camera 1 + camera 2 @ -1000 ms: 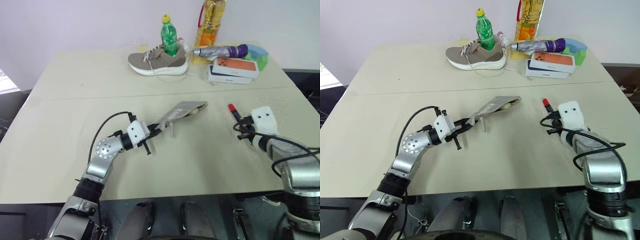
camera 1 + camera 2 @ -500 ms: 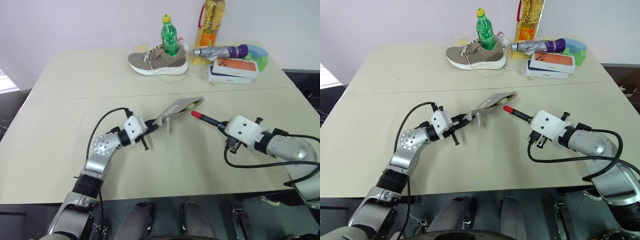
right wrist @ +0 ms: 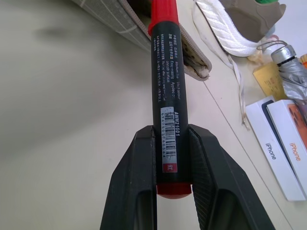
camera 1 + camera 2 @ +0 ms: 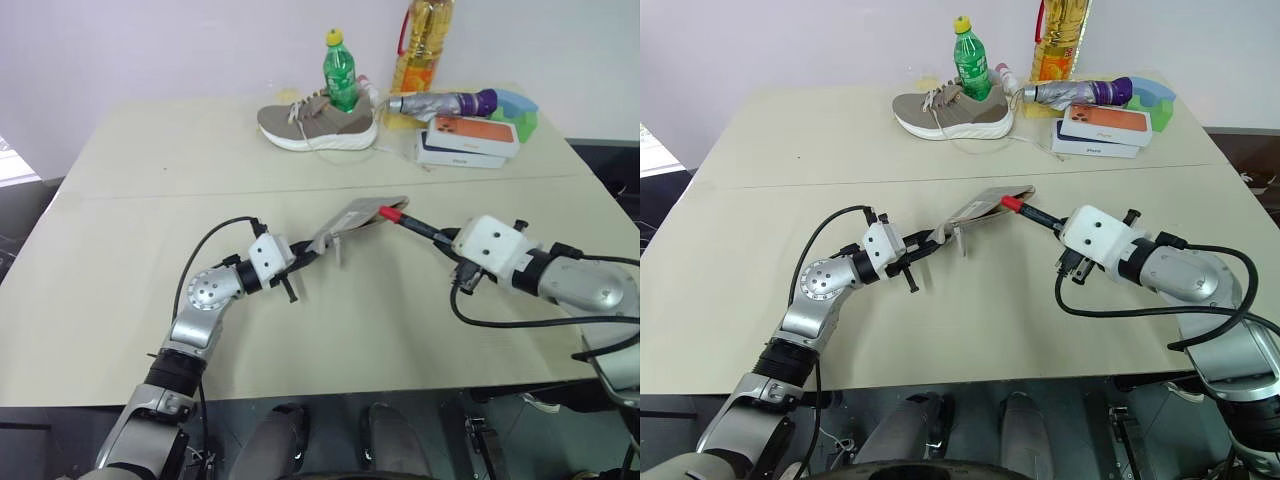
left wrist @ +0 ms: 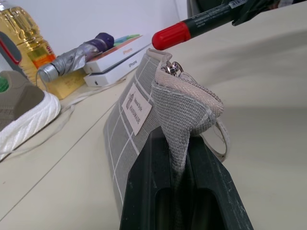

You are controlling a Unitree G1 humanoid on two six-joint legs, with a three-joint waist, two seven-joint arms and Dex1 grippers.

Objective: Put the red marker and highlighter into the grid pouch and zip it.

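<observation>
The grid pouch (image 4: 352, 217) is held up off the table by one corner, with my left gripper (image 4: 303, 252) shut on that corner (image 5: 175, 139). Its white label (image 5: 136, 107) faces the left wrist camera, and the zipper pull (image 5: 173, 68) sits at the top of the open mouth. My right gripper (image 4: 449, 243) is shut on the red marker (image 3: 165, 96), a black barrel with a red cap. The cap (image 4: 1012, 204) is just above the pouch's mouth (image 3: 192, 52). The highlighter is hidden.
At the table's far side stand a beige shoe (image 4: 318, 122), a green bottle (image 4: 339, 72), an oil bottle (image 4: 420, 45), a folded umbrella (image 4: 440, 102) and stacked phone boxes (image 4: 468, 140). A seam (image 4: 200, 192) crosses the table (image 4: 120, 300).
My right gripper swung the red marker from upright to pointing left and carried it leftward until the cap was just above the pouch's mouth. The left gripper kept the pouch still.
</observation>
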